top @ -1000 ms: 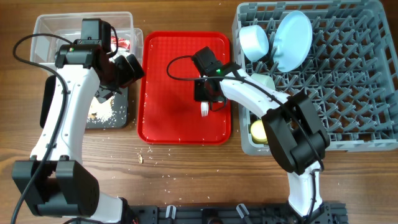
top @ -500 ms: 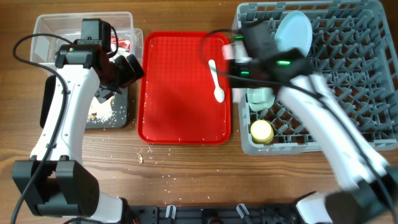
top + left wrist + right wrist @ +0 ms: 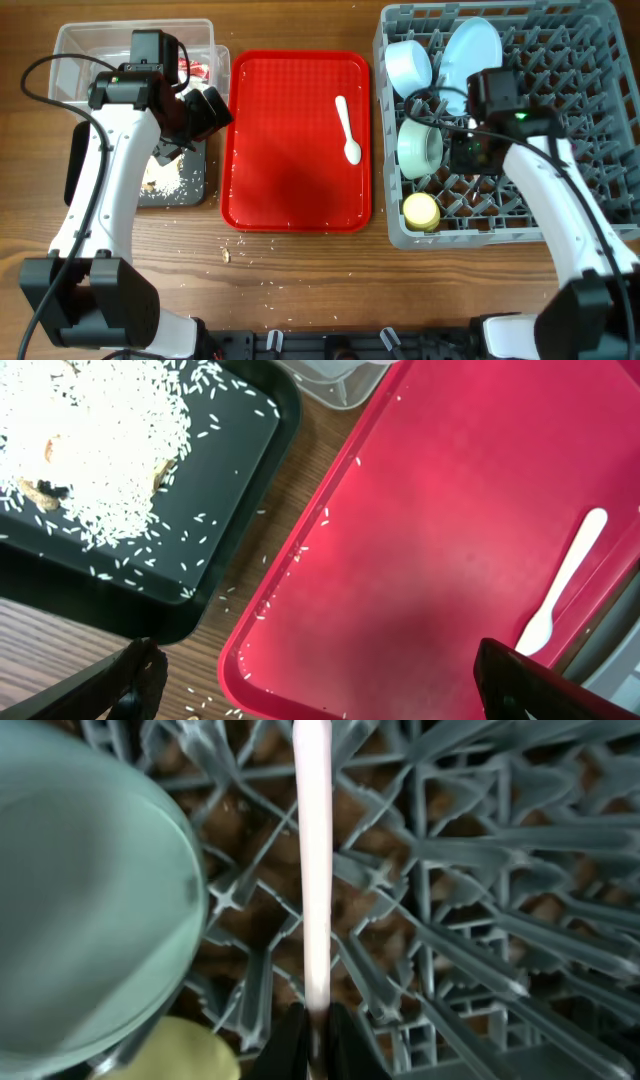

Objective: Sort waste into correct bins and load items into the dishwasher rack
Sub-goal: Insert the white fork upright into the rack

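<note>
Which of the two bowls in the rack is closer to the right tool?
The pale green bowl, just beside the right tool; the light blue bowl sits farther off, toward the corner.

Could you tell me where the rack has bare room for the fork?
The rack is bare pegs across its right half, beyond the right pincer holding the fork. Its left side is crowded: blue bowl, blue plate, green bowl, yellow cup. The red tray is mostly bare left of the spoon.
</note>
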### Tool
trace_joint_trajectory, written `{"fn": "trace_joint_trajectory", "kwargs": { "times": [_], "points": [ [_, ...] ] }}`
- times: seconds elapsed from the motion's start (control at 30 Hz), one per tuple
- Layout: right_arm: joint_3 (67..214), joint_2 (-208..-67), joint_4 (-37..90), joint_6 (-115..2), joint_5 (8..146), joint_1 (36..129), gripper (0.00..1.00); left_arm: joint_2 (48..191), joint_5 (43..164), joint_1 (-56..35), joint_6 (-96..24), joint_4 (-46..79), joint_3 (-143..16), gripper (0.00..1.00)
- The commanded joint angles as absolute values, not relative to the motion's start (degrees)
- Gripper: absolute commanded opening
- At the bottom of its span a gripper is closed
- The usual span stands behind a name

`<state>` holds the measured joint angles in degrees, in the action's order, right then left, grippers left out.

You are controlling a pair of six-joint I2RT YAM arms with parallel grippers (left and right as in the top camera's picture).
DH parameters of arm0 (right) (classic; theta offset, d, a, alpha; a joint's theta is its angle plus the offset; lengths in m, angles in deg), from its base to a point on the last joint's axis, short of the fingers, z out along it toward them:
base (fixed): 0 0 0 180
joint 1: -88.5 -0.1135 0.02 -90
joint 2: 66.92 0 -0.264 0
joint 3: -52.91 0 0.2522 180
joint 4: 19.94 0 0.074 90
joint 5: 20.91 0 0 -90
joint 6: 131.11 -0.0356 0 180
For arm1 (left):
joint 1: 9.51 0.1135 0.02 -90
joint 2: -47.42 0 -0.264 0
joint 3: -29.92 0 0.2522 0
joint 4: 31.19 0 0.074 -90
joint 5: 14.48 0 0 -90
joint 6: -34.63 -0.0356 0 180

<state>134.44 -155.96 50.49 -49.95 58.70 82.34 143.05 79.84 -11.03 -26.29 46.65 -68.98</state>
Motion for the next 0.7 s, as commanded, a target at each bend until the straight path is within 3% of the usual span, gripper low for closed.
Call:
{"fn": "trace_joint_trajectory", "kwargs": {
  "times": [0.0, 0.13, 0.4, 0.53, 0.67],
  "points": [
    [133.3, -159.4, 49.7, -46.7, 57.5, 82.5, 0.14, 142.9, 79.3, -10.9, -26.4, 46.6, -69.6, 1.00],
    [134.1, -159.7, 50.4, -48.4, 60.6, 82.5, 0.34, 142.9, 79.3, -10.9, -26.4, 46.6, -69.6, 1.00],
    [157.6, -157.2, 64.7, -47.1, 77.9, 82.0, 0.38, 142.9, 79.3, -10.9, -26.4, 46.6, -69.6, 1.00],
    [164.1, -157.0, 61.7, -51.0, 77.8, 77.6, 0.46, 142.9, 79.3, -10.9, -26.4, 46.6, -69.6, 1.00],
    [164.1, -162.1, 55.7, -55.7, 78.7, 70.1, 0.47, 142.9, 79.3, -10.9, -26.4, 46.6, -69.6, 1.00]
  ]
}}
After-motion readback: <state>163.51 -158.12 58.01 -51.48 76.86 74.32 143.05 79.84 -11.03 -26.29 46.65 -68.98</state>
